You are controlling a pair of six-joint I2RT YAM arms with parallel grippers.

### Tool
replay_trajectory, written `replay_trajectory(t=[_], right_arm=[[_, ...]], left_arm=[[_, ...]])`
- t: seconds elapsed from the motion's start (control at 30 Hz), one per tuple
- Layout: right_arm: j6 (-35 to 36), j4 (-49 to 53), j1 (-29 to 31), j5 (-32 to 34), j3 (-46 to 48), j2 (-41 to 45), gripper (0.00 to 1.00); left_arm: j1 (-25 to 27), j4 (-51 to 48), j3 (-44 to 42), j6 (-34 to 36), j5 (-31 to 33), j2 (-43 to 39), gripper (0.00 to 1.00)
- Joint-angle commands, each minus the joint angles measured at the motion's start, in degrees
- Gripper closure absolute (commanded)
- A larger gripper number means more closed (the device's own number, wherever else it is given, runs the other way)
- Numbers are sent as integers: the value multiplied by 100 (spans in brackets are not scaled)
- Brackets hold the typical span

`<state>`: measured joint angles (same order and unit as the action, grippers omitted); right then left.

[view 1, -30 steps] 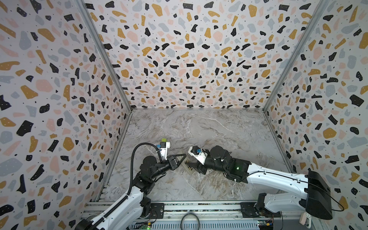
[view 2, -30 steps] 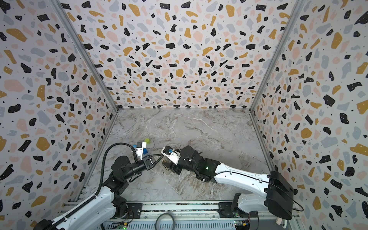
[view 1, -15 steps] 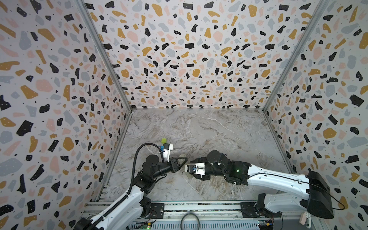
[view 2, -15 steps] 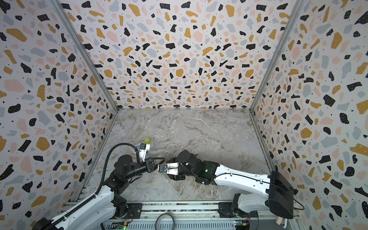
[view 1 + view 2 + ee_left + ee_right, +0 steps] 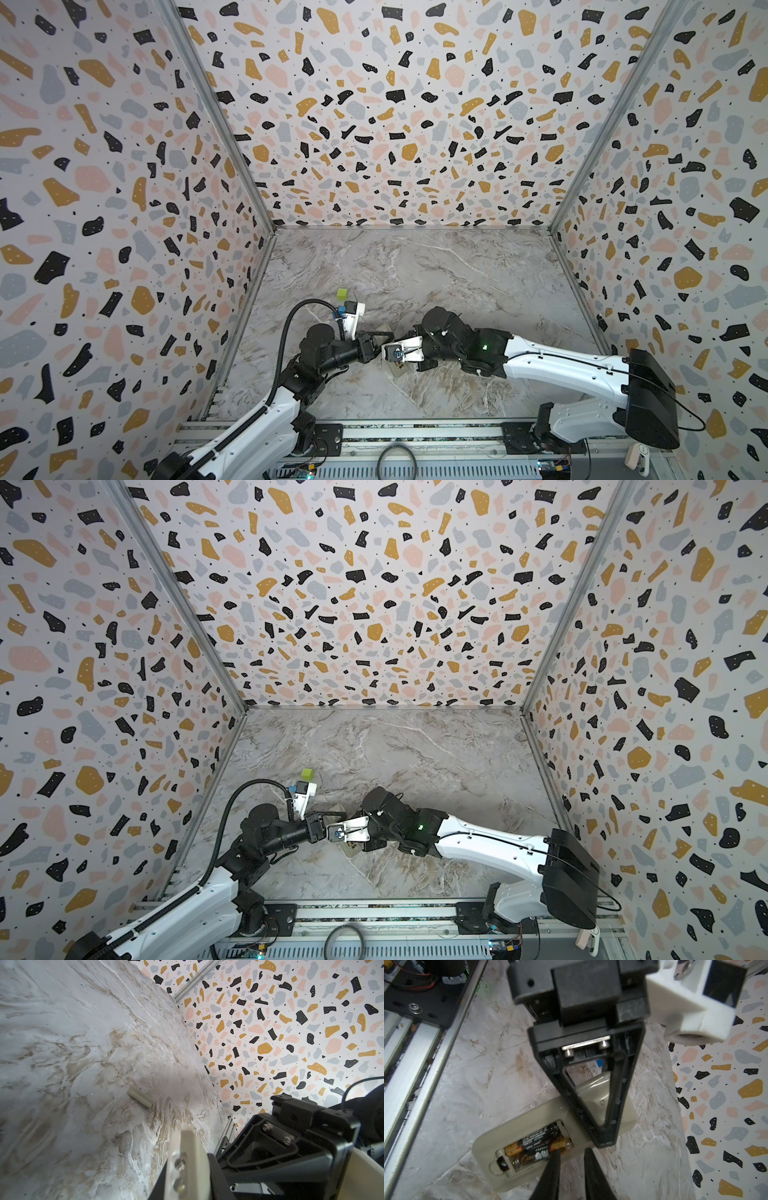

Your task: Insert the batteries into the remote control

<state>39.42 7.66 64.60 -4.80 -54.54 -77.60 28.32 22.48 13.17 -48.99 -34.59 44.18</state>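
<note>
While batteries (image 5: 537,1147) fill the remote control (image 5: 529,1118), left hand (image 5: 602,1140) is closed on it, right hand (image 5: 572,1150) barely parted, empty.

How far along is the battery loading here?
Mostly done: both batteries lie in the open compartment of the remote control, one perhaps not fully seated. In hand: left gripper holds the remote by its edge; right gripper reaches that battery's end. Left: seat it, close the compartment.

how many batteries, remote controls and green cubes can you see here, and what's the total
batteries: 2, both in the open compartment
remote control: 1
green cube: 1
total: 4
</note>
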Motion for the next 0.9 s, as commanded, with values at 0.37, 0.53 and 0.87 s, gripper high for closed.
replay_trajectory(t=[0.37, 0.53, 0.87], right_arm=[[145, 280, 44, -232, -256, -36, 79], [154, 309, 79, -245, -285, -75, 79], [197, 380, 109, -249, -355, -141, 77]], left_arm=[[53, 213, 226, 72, -101, 20, 100], [54, 213, 230, 63, -107, 11, 100], [58, 222, 230, 62, -105, 25, 100]])
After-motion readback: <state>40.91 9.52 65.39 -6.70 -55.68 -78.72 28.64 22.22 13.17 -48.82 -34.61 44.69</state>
